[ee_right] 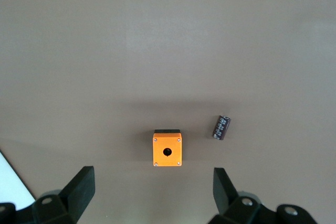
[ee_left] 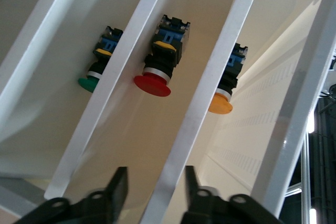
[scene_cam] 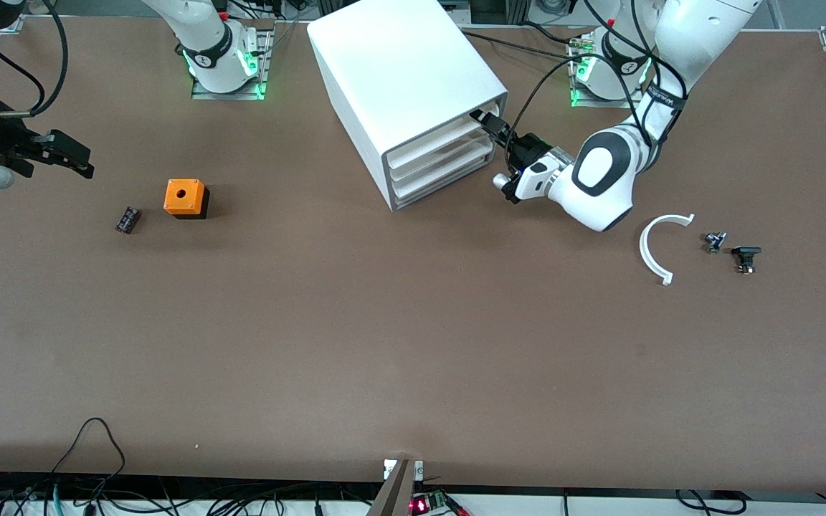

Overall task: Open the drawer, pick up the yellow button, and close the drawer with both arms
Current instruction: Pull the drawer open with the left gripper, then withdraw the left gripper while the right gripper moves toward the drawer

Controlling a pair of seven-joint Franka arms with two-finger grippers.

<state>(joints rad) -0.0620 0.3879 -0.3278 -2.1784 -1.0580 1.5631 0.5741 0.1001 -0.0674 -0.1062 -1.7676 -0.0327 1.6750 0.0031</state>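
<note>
The white cabinet stands toward the robots' bases, its three drawers all pushed in. My left gripper is at the front of the uppermost drawer. In the left wrist view its open gripper straddles that drawer's white front lip without closing on it. The orange-capped button lies inside that drawer, partly hidden by the lip. My right gripper is open and empty over the table at the right arm's end; in the right wrist view it hangs above an orange cube and a small black part.
A red-capped button and a green-capped one lie in the two lower drawers. An orange cube with a hole and a small black part sit below my right gripper. A white curved piece and small dark parts lie near the left arm.
</note>
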